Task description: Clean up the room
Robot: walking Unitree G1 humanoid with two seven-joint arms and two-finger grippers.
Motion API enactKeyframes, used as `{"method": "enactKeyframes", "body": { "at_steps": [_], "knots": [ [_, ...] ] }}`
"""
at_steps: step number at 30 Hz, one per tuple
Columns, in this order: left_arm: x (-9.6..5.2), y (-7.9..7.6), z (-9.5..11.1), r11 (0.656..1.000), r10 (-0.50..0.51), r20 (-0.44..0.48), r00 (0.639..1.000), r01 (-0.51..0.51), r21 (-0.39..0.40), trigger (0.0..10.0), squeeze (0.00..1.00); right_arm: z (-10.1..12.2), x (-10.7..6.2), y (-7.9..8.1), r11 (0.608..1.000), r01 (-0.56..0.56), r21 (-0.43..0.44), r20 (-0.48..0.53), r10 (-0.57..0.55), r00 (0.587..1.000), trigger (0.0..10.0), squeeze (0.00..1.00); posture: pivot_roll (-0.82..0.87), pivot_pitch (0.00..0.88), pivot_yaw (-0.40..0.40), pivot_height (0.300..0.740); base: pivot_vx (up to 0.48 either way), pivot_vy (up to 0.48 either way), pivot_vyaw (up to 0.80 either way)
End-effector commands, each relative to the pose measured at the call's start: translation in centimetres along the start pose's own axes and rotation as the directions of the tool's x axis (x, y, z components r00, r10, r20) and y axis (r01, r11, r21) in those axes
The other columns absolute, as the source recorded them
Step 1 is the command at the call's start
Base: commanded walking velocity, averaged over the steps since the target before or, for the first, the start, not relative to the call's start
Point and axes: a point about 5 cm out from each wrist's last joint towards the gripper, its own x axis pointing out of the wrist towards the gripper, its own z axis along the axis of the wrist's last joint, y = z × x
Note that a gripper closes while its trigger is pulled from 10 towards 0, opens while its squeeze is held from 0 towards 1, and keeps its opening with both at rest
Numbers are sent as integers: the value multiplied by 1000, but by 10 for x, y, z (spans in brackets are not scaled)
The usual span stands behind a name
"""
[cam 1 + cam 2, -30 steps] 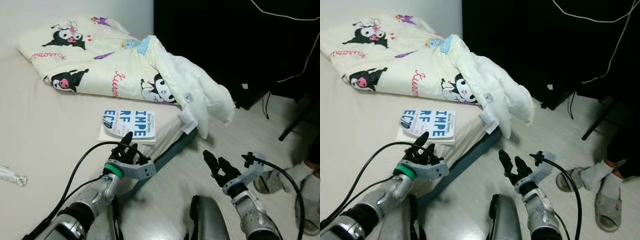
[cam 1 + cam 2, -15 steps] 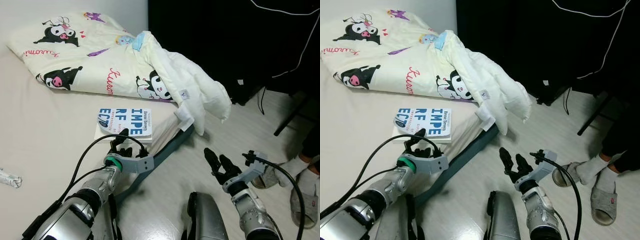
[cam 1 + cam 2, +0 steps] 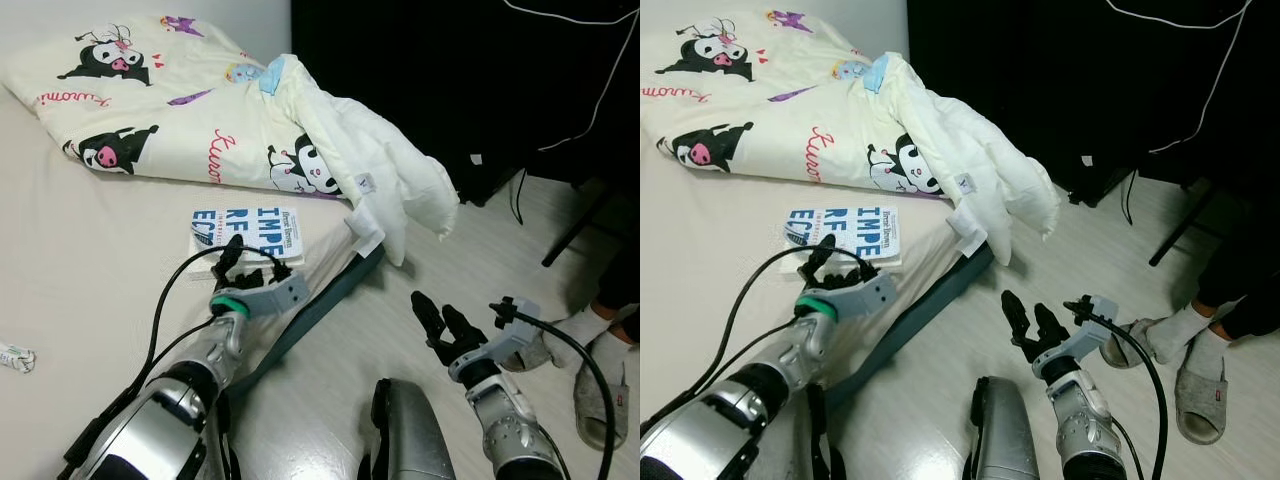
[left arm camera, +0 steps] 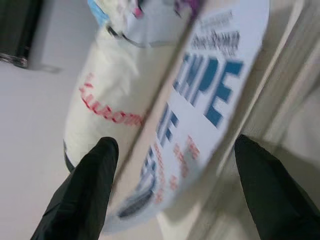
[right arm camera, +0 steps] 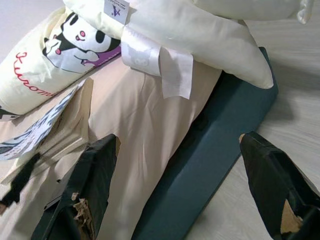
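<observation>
A white book with blue lettering (image 3: 250,228) lies flat on the beige bed (image 3: 80,270), just below a folded cartoon-print blanket (image 3: 200,110). My left gripper (image 3: 243,262) is open at the book's near edge, its fingertips reaching over the cover. In the left wrist view, the book (image 4: 210,95) lies between the two spread fingers (image 4: 85,190). My right gripper (image 3: 440,320) hangs open above the wooden floor, to the right of the bed, holding nothing. The right wrist view looks at the bed corner and the blanket's hanging end (image 5: 200,35).
A dark blue bed frame (image 3: 320,305) runs along the mattress edge. The blanket's white corner (image 3: 400,190) droops over it. A small crumpled white item (image 3: 12,355) lies at the bed's left. A person's feet in slippers (image 3: 600,400) stand at right. Dark furniture (image 3: 450,80) fills the back.
My left gripper has reached a little farther forward, so its fingertips now overlap the book's near edge. The camera has shifted slightly. The right gripper has stayed in place.
</observation>
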Motion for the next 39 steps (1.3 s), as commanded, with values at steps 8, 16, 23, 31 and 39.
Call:
{"method": "enactKeyframes", "body": {
  "at_steps": [8, 16, 23, 31, 39],
  "knots": [
    [-12, -22, 13, 983, -107, 92, 990, 91, 158, 10000, 0, 0, -7, -3, 999, 34, 9, 7, -34, 999, 10000, 0, -121, 182, 31, 551, 0, 0, 0],
    [-19, -31, 12, 974, -154, 108, 982, 133, 183, 10000, 0, 2, -14, -6, 999, 52, 7, 15, -52, 999, 10000, 0, -136, 202, 33, 551, 0, 0, 0],
    [-7, -17, 13, 991, -70, 41, 997, 64, 114, 10000, 0, -1, -21, -5, 998, 56, 1, 4, -56, 998, 10000, 0, -157, 236, 20, 551, 0, 0, 0],
    [-5, -13, 13, 993, -21, 29, 999, 17, 119, 10000, 0, 5, -26, -4, 998, 65, -11, 5, -64, 998, 10000, 0, -191, 262, 11, 551, 0, 0, 0],
    [4, 1, 10, 992, 54, -9, 999, -52, 112, 10000, 0, 6, -33, -4, 997, 74, -18, -3, -74, 997, 10000, 0, -211, 279, 4, 551, 0, 0, 0]
  ]
}}
